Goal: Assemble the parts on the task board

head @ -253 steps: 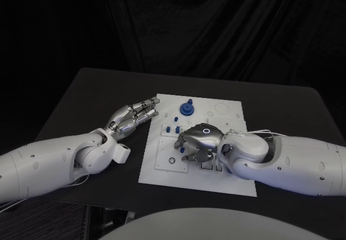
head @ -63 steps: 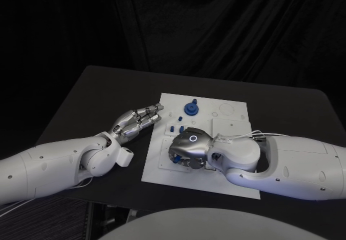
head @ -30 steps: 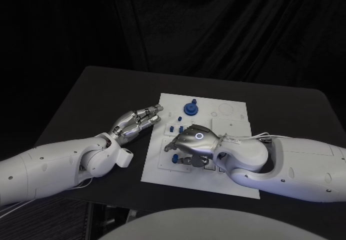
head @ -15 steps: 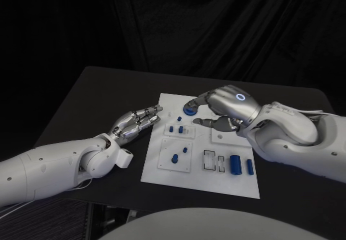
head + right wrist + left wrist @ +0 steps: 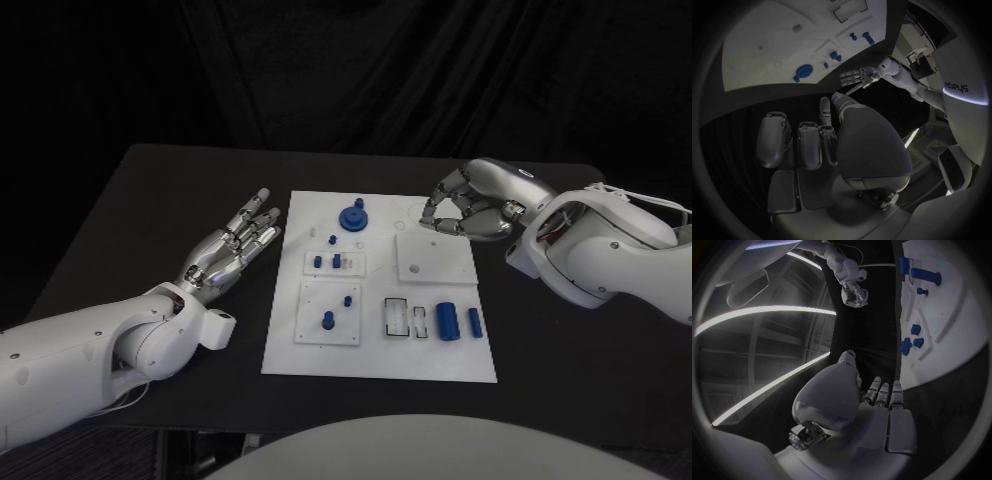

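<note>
Parts (image 5: 450, 322) lie on task board (image 5: 433, 365), apart from right hand (image 5: 464, 213)

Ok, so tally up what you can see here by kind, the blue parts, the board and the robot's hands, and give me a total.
blue parts: 9
task board: 1
hands, the left hand and the right hand: 2
Total: 12

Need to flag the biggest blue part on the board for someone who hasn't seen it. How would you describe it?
Start at the white board in the middle of the table. Near its far edge stands a blue round part with a knob on top, wider than any other blue piece.
</note>
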You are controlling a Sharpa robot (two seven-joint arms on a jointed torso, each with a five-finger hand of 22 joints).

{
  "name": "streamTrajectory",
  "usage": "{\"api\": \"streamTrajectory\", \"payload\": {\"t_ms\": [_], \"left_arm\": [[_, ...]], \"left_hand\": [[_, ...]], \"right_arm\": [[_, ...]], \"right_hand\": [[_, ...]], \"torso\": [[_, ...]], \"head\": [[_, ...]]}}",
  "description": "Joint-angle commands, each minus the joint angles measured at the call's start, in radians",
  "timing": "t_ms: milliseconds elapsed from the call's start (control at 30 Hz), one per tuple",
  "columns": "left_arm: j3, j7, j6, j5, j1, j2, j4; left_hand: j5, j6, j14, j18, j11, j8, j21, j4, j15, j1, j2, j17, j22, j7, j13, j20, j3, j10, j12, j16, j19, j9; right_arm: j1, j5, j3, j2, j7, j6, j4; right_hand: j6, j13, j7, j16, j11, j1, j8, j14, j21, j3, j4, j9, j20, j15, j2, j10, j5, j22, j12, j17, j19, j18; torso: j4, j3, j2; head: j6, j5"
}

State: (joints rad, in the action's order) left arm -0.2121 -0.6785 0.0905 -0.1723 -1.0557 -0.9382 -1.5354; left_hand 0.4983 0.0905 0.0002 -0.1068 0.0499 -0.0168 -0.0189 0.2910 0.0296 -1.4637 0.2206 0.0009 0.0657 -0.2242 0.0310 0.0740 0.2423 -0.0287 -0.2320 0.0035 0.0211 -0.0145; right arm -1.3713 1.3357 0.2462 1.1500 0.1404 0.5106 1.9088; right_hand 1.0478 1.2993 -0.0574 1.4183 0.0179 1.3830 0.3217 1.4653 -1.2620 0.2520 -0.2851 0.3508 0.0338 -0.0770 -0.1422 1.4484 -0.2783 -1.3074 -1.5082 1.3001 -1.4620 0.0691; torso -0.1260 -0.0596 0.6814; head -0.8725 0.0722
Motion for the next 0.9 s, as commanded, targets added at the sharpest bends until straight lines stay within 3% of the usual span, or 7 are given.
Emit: {"api": "streamTrajectory", "payload": {"t_ms": [33, 200, 233, 433, 500, 733, 900], "left_arm": [[0.001, -0.114, 0.049, 0.004, -0.015, -0.003, -0.008], [0.001, -0.11, 0.038, 0.004, -0.026, 0.002, -0.009], [0.001, -0.107, 0.034, 0.004, -0.027, 0.005, -0.009], [0.001, -0.094, 0.014, 0.004, -0.029, 0.009, -0.016], [0.001, -0.092, 0.012, 0.004, -0.029, 0.008, -0.018], [0.001, -0.086, 0.004, 0.004, -0.029, 0.006, -0.016], [0.001, -0.083, 0.001, 0.004, -0.029, 0.005, -0.016]], "left_hand": [[0.002, -0.007, 0.0, -0.013, -0.002, 0.003, 0.005, 0.002, 0.018, -0.003, 0.014, -0.001, -0.007, -0.004, -0.002, 0.028, 0.007, 0.004, 0.008, -0.004, -0.002, 0.0], [0.008, -0.003, 0.0, -0.031, 0.01, 0.002, 0.005, 0.001, 0.028, -0.01, 0.023, -0.001, -0.007, 0.03, -0.001, 0.053, 0.008, 0.006, 0.01, -0.004, -0.002, 0.0], [0.012, -0.003, 0.0, -0.033, 0.015, 0.002, 0.005, 0.0, 0.03, -0.014, 0.024, -0.001, -0.008, 0.036, -0.001, 0.056, 0.007, 0.006, 0.008, -0.004, -0.002, 0.0], [0.033, -0.002, 0.0, -0.035, 0.038, 0.002, 0.004, -0.003, 0.046, -0.044, 0.028, -0.001, -0.008, 0.073, -0.001, 0.073, -0.003, 0.009, 0.009, -0.004, -0.001, 0.0], [0.036, 0.001, 0.0, -0.034, 0.048, 0.002, 0.004, -0.003, 0.052, -0.051, 0.029, -0.001, -0.008, 0.101, -0.001, 0.077, -0.006, 0.008, 0.004, -0.004, -0.001, -0.001], [0.04, 0.006, 0.0, -0.034, 0.052, 0.001, 0.004, -0.003, 0.055, -0.055, 0.031, -0.001, -0.008, 0.111, 0.0, 0.081, -0.007, 0.007, 0.001, -0.004, -0.001, -0.002], [0.043, 0.018, 0.0, -0.035, 0.066, -0.002, 0.003, -0.002, 0.065, -0.061, 0.035, -0.001, -0.008, 0.151, 0.001, 0.093, -0.01, 0.005, -0.011, -0.004, 0.0, -0.004]], "right_arm": [[0.022, -0.073, 0.001, 0.022, 0.179, -0.086, 0.018], [0.057, -0.022, 0.001, 0.051, 0.287, -0.182, 0.032], [0.066, -0.016, 0.001, 0.057, 0.302, -0.196, 0.034], [0.102, 0.008, 0.001, 0.086, 0.336, -0.219, 0.05], [0.115, 0.014, 0.002, 0.096, 0.337, -0.208, 0.059], [0.162, 0.09, 0.002, 0.125, 0.341, -0.119, 0.097], [0.176, 0.123, 0.002, 0.139, 0.376, -0.129, 0.117]], "right_hand": [[-0.017, 0.271, 0.01, 0.068, 0.007, -0.068, 0.047, 0.078, -0.084, -0.022, -0.001, 0.041, -0.008, -0.01, -0.002, 0.122, 0.001, -0.203, -0.063, 0.129, -0.039, -0.023], [-0.069, 0.271, 0.013, 0.113, 0.008, -0.124, 0.125, 0.093, -0.185, -0.032, -0.006, 0.118, -0.013, -0.012, -0.014, 0.122, 0.049, -0.229, -0.063, 0.2, -0.072, -0.042], [-0.117, 0.271, 0.017, 0.127, 0.007, -0.152, 0.18, 0.097, -0.21, -0.037, -0.007, 0.173, -0.016, -0.01, -0.014, 0.122, 0.049, -0.235, -0.063, 0.223, -0.079, -0.047], [-0.2, 0.271, 0.015, 0.133, 0.011, -0.181, 0.313, 0.098, -0.235, -0.032, -0.008, 0.299, -0.013, -0.012, -0.017, 0.122, 0.063, -0.24, -0.063, 0.232, -0.083, -0.051], [-0.205, 0.271, 0.016, 0.136, 0.011, -0.182, 0.322, 0.099, -0.234, -0.033, -0.008, 0.307, -0.013, -0.012, -0.019, 0.122, 0.063, -0.24, -0.063, 0.239, -0.082, -0.051], [-0.213, 0.271, 0.013, 0.152, 0.004, -0.217, 0.361, 0.105, -0.167, -0.04, -0.01, 0.34, -0.001, 0.0, -0.039, 0.122, 0.057, -0.218, -0.063, 0.271, -0.045, -0.035], [-0.207, 0.271, 0.01, 0.152, 0.0, -0.259, 0.349, 0.105, -0.212, -0.046, -0.011, 0.33, 0.005, 0.005, -0.048, 0.122, 0.055, -0.232, -0.063, 0.271, -0.062, -0.045]], "torso": [[0.0016, -0.0022, 0.0], [0.0013, -0.0034, 0.0], [0.0015, -0.004, -0.001], [0.0038, -0.0013, 0.0], [0.0022, -0.002, 0.0], [0.0012, -0.0018, 0.0], [0.0025, -0.0005, 0.0]], "head": [[0.0, 0.017], [0.0, 0.032], [0.0, 0.034], [0.0, 0.044], [0.0, 0.057], [0.0, 0.099], [0.0, 0.106]]}}
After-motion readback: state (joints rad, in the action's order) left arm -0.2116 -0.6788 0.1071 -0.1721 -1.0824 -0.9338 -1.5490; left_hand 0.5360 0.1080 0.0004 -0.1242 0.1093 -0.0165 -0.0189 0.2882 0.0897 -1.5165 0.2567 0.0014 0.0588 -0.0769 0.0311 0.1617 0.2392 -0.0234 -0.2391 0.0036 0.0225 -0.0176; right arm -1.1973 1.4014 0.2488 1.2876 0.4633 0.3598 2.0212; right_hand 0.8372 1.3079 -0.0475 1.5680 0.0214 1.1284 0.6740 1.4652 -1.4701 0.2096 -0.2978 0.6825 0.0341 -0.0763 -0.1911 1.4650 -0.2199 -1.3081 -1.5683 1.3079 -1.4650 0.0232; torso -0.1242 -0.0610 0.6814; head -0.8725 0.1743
